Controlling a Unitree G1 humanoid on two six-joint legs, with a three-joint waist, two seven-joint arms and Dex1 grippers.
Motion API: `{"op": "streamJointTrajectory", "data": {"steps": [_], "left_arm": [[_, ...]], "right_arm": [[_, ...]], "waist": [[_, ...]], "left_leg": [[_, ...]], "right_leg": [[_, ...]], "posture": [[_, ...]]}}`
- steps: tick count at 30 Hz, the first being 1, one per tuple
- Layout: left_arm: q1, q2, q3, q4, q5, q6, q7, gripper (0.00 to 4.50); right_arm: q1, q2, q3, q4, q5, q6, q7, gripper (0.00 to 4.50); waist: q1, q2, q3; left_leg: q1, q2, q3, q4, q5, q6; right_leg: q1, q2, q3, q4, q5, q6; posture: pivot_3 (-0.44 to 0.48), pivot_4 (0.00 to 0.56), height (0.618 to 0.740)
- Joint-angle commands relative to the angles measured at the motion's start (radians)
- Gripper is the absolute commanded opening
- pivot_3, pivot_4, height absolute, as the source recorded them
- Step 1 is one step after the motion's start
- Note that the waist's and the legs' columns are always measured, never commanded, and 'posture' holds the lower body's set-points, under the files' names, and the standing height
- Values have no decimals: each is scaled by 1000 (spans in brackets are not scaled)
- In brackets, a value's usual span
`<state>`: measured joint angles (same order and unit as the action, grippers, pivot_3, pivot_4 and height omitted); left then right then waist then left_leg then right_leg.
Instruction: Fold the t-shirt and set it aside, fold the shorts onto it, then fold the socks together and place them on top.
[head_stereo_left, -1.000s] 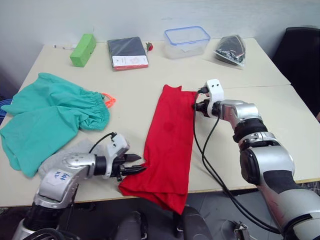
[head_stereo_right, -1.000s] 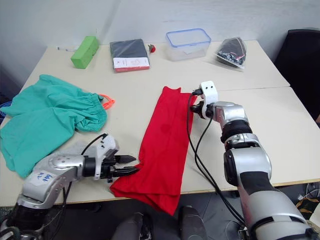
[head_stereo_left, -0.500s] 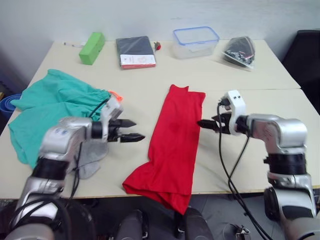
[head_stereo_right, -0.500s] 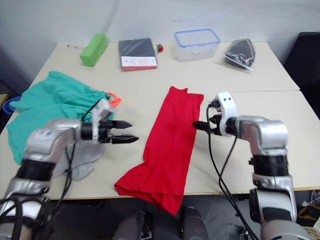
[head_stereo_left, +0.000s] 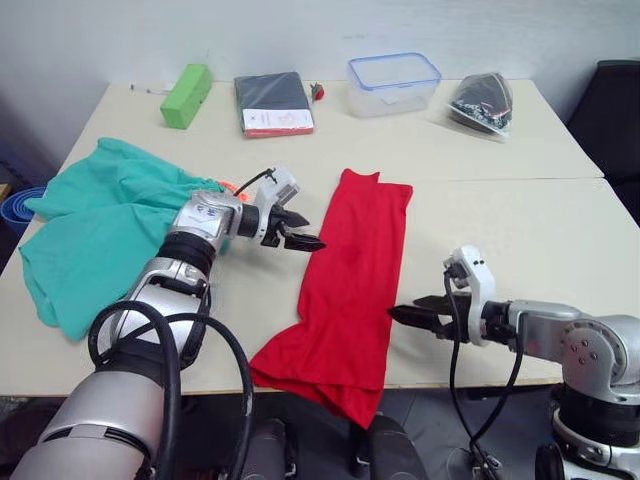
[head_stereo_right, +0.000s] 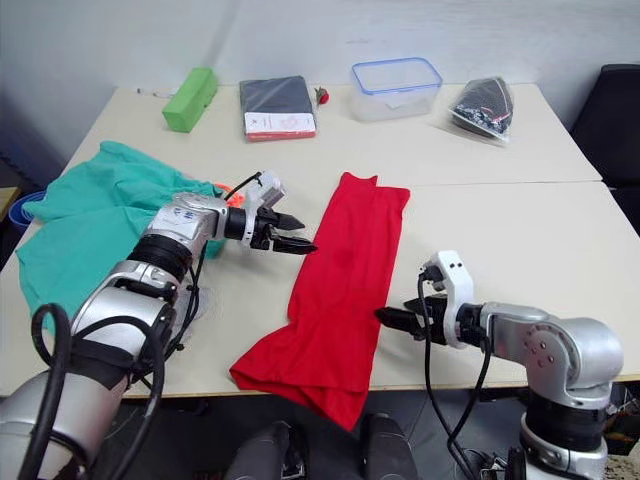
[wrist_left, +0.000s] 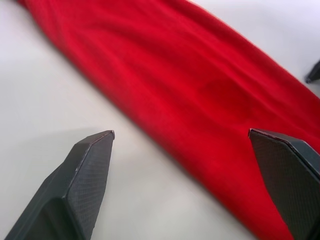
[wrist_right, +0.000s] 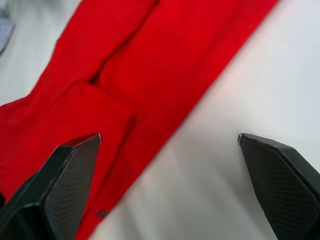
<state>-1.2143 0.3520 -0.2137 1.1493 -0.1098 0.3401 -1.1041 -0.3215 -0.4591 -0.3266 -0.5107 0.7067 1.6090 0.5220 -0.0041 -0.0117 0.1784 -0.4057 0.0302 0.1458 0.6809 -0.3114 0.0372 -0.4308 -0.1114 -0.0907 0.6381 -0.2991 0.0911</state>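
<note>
Cluttered along its far edge, the tabletop carried the t-shirt as a long strip spilling over the near edge; left gripper and right gripper flanked it, jaws wide, empty. Shorts remained unfolded.

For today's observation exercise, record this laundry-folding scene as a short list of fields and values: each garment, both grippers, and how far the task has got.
t-shirt: red, folded into a long strip, near end hanging over the table edge
shorts: teal-green, unfolded, to the robot's left
left gripper: open, beside the t-shirt's left edge, holding nothing
right gripper: open, beside the t-shirt's right edge, holding nothing
task stage: t-shirt part folded, not yet set aside; shorts untouched
</note>
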Motion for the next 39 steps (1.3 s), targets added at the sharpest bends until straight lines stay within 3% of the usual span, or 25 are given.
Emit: {"op": "streamJointTrajectory", "data": {"steps": [1, 3, 9, 12, 17, 18, 19, 31, 36, 39], "left_arm": [[-44, -22, 27, 67, 36, -38, 22, 4500], [-47, -34, 31, 89, 56, -47, 27, 4500], [-34, -78, 38, 100, 95, -48, -1, 2703], [-35, -88, 55, 106, 102, -47, 21, 1779], [-40, -82, 72, 112, 114, -46, 18, 151], [-40, -81, 73, 113, 117, -47, 17, 0], [-39, -79, 75, 113, 119, -48, 16, 0], [-27, -70, 90, 109, 146, -52, 15, 0], [-29, -58, 108, 107, 139, -51, 16, 0], [-15, -46, 115, 98, 136, -50, 10, 0]], "right_arm": [[50, 7, -2, -41, 72, 5, -44, 4485], [65, 3, -2, -43, 99, 5, -58, 4485], [101, -18, 47, -56, 108, 5, -67, 4500], [90, 8, 58, -33, 90, 1, -86, 3893], [72, 31, 87, 13, 74, -17, -94, 2189], [70, 34, 93, 22, 72, -21, -93, 1893], [67, 39, 99, 33, 70, -25, -93, 1535], [45, 66, 151, 103, 56, -53, -84, 1535], [34, 58, 147, 124, 54, -56, -83, 56], [11, 26, 142, 143, 55, -63, -63, 56]], "waist": [[1, 0, 0], [2, -1, 0], [2, -2, -1], [2, -3, -2], [-2, -3, -2], [-2, -3, -2], [-2, -3, -2], [-21, -4, -2], [-24, -5, -3], [-24, -5, -3]], "left_leg": [[0, 0, 0, 0, 0, 0], [0, 0, 0, 1, 0, 0], [0, -1, -1, 1, 0, 1], [0, 0, -1, 1, 0, 1], [0, 1, -1, 1, 0, 1], [0, 1, -1, 1, 0, 1], [0, 1, -1, 1, 0, 1], [1, 1, -1, 1, 0, 0], [1, 1, -1, 1, 0, 0], [1, 1, -1, 1, 0, 0]], "right_leg": [[0, 0, 0, 0, 0, 0], [0, 0, 0, 0, 0, 0], [1, -1, -1, 0, 0, 0], [1, -1, -1, 0, 0, 0], [1, -1, -1, 0, 0, 0], [1, -1, -1, 0, 0, 0], [1, 0, -1, 0, 0, 0], [1, -1, -1, 2, 0, 0], [1, -1, -1, 4, 0, 0], [1, -1, -1, 5, 0, 0]], "posture": [[0, 150, 740], [0, 150, 740], [0, 150, 740], [0, 150, 740], [0, 150, 740], [0, 150, 740], [0, 150, 740], [0, 150, 740], [0, 150, 740], [0, 150, 740]]}}
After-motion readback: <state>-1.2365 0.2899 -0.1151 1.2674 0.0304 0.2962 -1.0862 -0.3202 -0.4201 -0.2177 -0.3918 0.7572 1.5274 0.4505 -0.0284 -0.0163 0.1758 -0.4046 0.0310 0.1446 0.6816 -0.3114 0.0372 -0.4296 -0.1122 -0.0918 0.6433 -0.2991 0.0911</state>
